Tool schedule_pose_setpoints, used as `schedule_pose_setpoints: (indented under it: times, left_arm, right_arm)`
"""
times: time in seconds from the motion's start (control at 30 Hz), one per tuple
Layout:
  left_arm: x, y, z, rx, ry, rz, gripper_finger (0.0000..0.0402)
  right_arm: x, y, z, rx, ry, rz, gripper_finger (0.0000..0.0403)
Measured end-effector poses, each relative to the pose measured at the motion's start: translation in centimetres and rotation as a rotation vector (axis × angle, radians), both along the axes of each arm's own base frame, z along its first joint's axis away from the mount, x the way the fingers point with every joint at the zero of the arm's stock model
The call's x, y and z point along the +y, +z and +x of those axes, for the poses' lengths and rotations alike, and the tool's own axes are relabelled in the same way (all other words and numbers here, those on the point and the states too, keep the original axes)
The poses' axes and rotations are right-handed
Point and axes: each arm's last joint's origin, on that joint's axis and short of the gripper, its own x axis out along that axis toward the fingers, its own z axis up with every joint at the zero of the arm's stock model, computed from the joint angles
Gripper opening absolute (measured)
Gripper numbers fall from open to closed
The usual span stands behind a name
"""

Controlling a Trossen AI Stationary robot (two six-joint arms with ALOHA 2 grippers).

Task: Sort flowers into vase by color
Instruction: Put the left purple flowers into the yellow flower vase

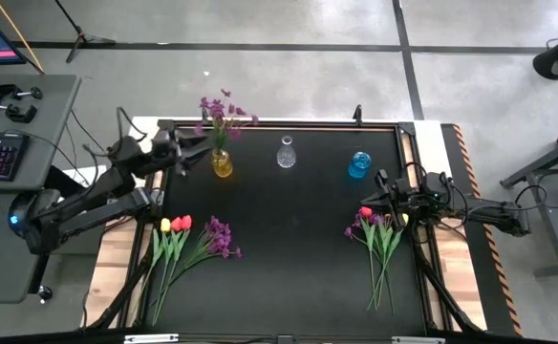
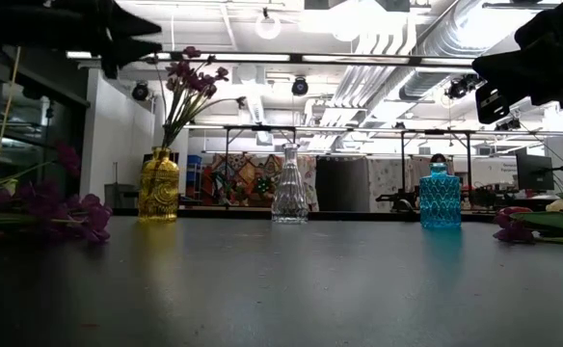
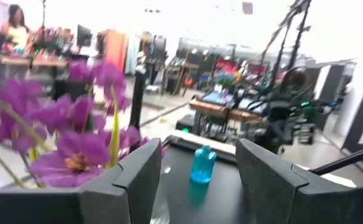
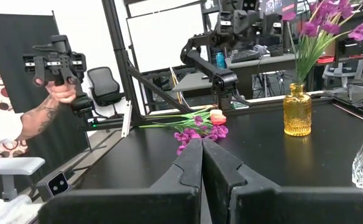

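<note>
A purple spray point(image 1: 220, 113) stands with its stem in the yellow vase point(image 1: 222, 163) at the far left and leans on the vase's neck point(image 2: 162, 151). My left gripper point(image 3: 197, 155) hovers open just left of the blooms point(image 3: 76, 124), with nothing between its fingers. On the near left, a yellow tulip point(image 1: 165, 225), a red tulip point(image 1: 182, 223) and a purple spray point(image 1: 222, 237) lie flat. On the right lies a second bunch point(image 1: 382, 239) with a red tulip point(image 1: 365, 212). My right gripper point(image 4: 201, 146) is shut and empty, just beyond that bunch point(image 1: 375, 191).
A clear vase point(image 1: 286, 153) and a blue vase point(image 1: 358, 164) stand in the far row beside the yellow one. The table's middle point(image 1: 289, 248) is bare black top. Beyond the table's near edge a person's hand point(image 4: 57, 93) holds a control handle.
</note>
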Motion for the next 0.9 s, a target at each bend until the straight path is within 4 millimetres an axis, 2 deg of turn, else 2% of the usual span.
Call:
schedule_pose_setpoints:
  times: [0.17, 0.3, 0.57, 0.73, 0.9]
  left_arm:
    - [-1.1, 0.7, -0.8, -0.051, -0.133, 0.033, 0.0195]
    - [-2.1, 0.6, -0.7, -0.051, -0.368, -0.037, 0.0195]
    - [-4.0, -1.3, 2.0, 0.122, -0.619, -0.231, 0.0195]
    - [-6.7, -2.9, 4.2, 0.277, -0.815, -0.418, 0.0195]
    - [-10.5, -4.4, 5.3, 0.452, -0.926, -0.590, 0.0195]
  right_arm:
    - [0.0, 0.0, 0.0, 0.000, 0.000, 0.000, 0.0000]
    - [0.0, 0.0, 0.0, 0.000, 0.000, 0.000, 0.0000]
    - [0.0, 0.0, 0.0, 0.000, 0.000, 0.000, 0.0000]
    - [0.0, 0.0, 0.0, 0.000, 0.000, 0.000, 0.0000]
    - [0.0, 0.0, 0.0, 0.000, 0.000, 0.000, 0.0000]
